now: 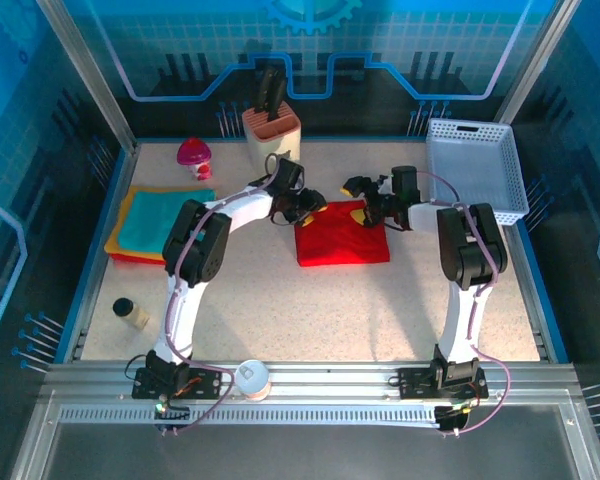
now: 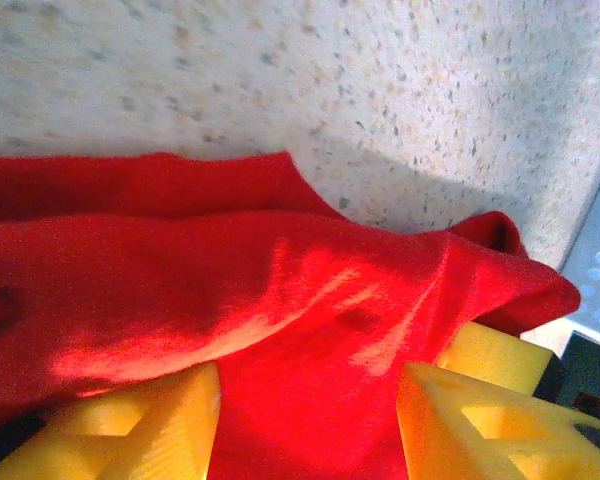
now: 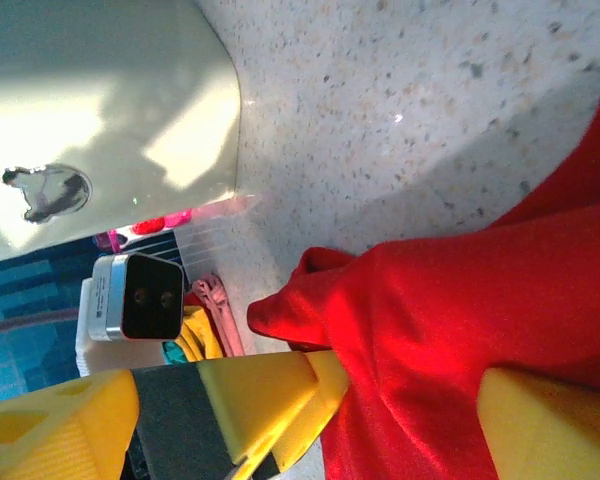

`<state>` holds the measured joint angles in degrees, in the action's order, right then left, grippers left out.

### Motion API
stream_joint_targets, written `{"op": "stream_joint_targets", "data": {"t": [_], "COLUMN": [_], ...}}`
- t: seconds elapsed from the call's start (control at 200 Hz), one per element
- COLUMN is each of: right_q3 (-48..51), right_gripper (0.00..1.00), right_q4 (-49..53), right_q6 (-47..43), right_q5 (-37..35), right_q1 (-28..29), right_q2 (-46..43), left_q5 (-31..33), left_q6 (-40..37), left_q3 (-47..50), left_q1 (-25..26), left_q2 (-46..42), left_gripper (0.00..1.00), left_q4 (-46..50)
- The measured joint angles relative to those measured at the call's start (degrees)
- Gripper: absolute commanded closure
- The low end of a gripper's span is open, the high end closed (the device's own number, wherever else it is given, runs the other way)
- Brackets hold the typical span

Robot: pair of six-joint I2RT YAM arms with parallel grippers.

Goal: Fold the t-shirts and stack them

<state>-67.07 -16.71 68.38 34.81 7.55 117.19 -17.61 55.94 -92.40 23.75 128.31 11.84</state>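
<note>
the red shirt lies folded mid-table, well right of the teal, orange and yellow stack. the left gripper is at the shirt's far edge with its fingers part way apart and cloth bunched between them; i cannot tell if it pinches. the right gripper stands wide open at the same edge, with cloth draped between its fingers.

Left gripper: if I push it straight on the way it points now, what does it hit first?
The bright red cloth t-shirt: it lies between the left gripper's yellow fingers. Past that fold, probably the speckled tabletop, though depth is unclear.
</note>
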Motion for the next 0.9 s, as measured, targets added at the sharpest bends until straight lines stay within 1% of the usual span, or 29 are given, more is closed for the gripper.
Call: {"op": "stream_joint_targets", "data": {"t": [0.095, 0.2, 0.465, 0.575, 0.68, 0.886, 0.901], "right_q3": [0.96, 2.32, 3.50, 3.50, 3.37, 1.05, 0.96], "right_gripper": [0.11, 0.11, 0.11, 0.10, 0.09, 0.06, 0.04], "right_q4": [-1.14, -2.99, -4.90, -3.41, -0.17, 13.86, 14.80], "right_q6": [0.04, 0.26, 1.11, 1.07, 0.07, -7.96, -8.68], "right_q5": [0.61, 1.84, 2.78, 2.75, 2.73, 1.01, 0.83], "right_q1": [-1.73, -3.23, -4.00, -4.24, -4.63, -4.61, -4.61], "right_q2": [0.00, -0.07, -0.52, -1.70, -4.04, -11.04, -11.67], "left_q5": [-0.02, -0.48, -0.15, 0.48, 1.81, 3.32, 3.37], "left_q6": [1.49, 2.93, 3.48, 0.74, -3.91, -13.29, -14.12], "left_q3": [4.48, 7.26, 8.90, 8.52, 8.13, 5.64, 5.44], "left_q1": [-1.84, -3.39, -3.78, -3.98, -4.33, -4.50, -4.50], "left_q2": [-2.10, -3.37, -4.59, -5.73, -7.74, -12.79, -12.98], "left_gripper": [0.48, 0.48, 0.49, 0.48, 0.46, 0.44, 0.43], "left_q4": [-2.54, -4.70, -4.90, -0.02, 5.97, 17.99, 18.64]}}
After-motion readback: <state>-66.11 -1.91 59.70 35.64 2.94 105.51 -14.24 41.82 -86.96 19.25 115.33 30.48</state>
